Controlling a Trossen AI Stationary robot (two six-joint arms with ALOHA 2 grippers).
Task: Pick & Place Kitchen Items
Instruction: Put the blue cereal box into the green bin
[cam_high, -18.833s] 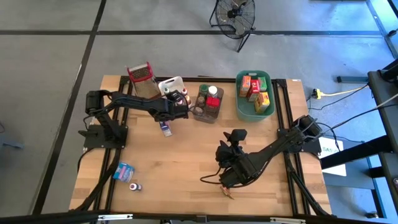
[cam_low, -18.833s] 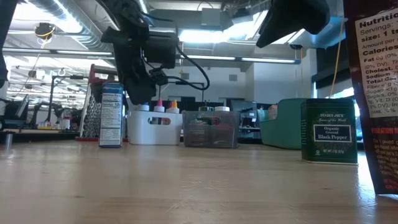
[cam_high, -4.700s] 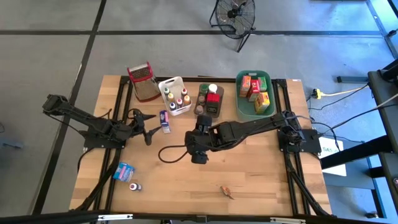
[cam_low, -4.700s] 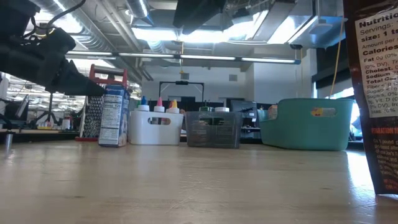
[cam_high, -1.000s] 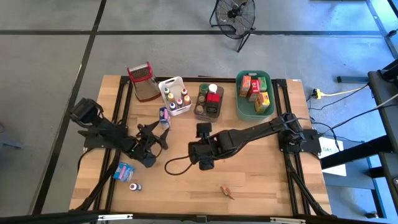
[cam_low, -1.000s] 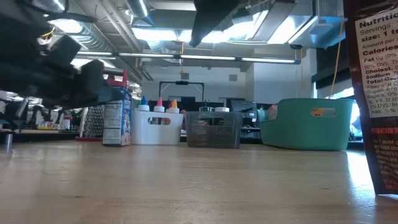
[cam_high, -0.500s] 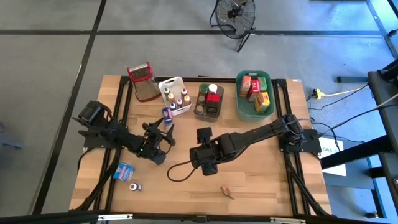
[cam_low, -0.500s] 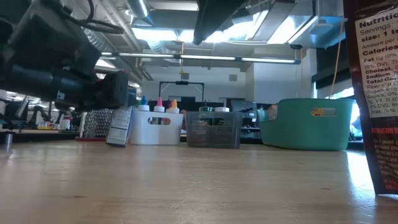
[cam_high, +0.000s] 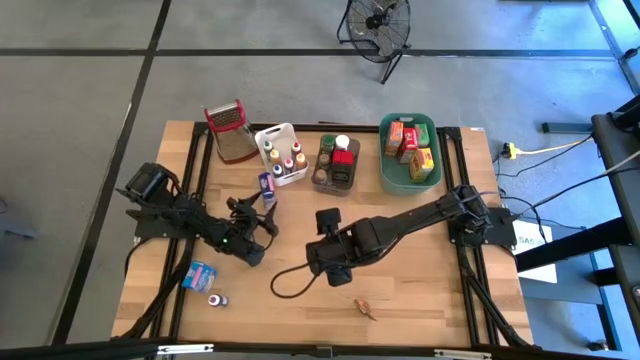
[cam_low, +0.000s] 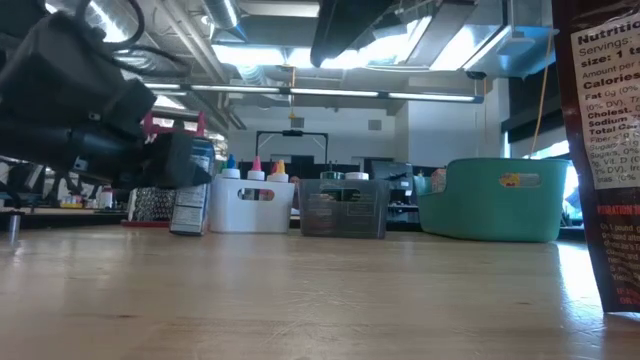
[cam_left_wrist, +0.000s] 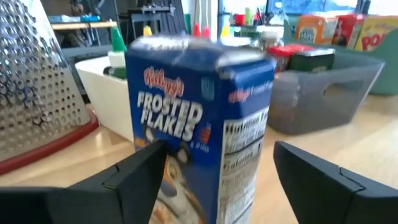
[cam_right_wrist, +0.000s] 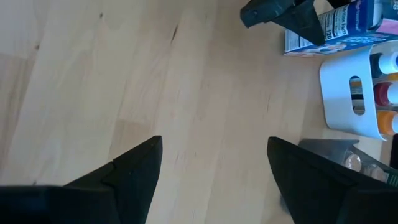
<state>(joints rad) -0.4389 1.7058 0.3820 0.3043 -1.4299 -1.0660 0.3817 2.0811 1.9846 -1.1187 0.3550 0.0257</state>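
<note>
The left gripper (cam_high: 262, 212) has its two fingers spread wide on either side of a small blue Frosted Flakes box (cam_left_wrist: 198, 124), not touching it as far as I can see. The box stands, tilted a little, on the wooden table (cam_high: 420, 260) just beside the white caddy (cam_high: 279, 152) of coloured-cap bottles, with the metal grater (cam_high: 228, 131) nearby.

It looks like light, thin cardboard: stiff enough to pinch, but easy to tip or crush. I'd take it across the narrow sides, around mid-height.

The right gripper (cam_right_wrist: 213, 163) hangs open and empty over bare wood near the table's middle.

The box's bottom edge is cut off in the left wrist view, so I can't tell whether it sits flat. In the low view the left arm hides much of the box.
</note>
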